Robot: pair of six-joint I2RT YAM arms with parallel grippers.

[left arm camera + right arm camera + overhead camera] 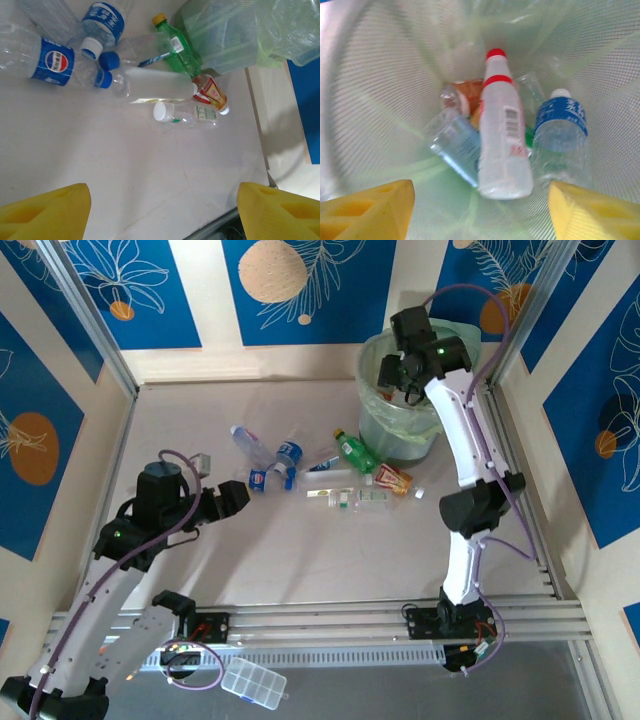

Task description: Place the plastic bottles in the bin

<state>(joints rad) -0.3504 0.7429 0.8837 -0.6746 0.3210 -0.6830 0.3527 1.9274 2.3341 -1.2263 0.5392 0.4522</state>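
Your left tool (162, 212) hangs spread and empty above the pale bench (125, 165), near loose bottles (155, 85) lying just beside the bin (398, 435). Your right tool (481, 210), also spread and empty, sits at the bin's mouth over a white bottle (502, 135) among others. Cream walls (210, 290) with blue panels (130, 290) surround.

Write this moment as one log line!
left gripper open near clear plastic bottles on table; right gripper open over round translucent pale-green bin; red-capped white bottle inside
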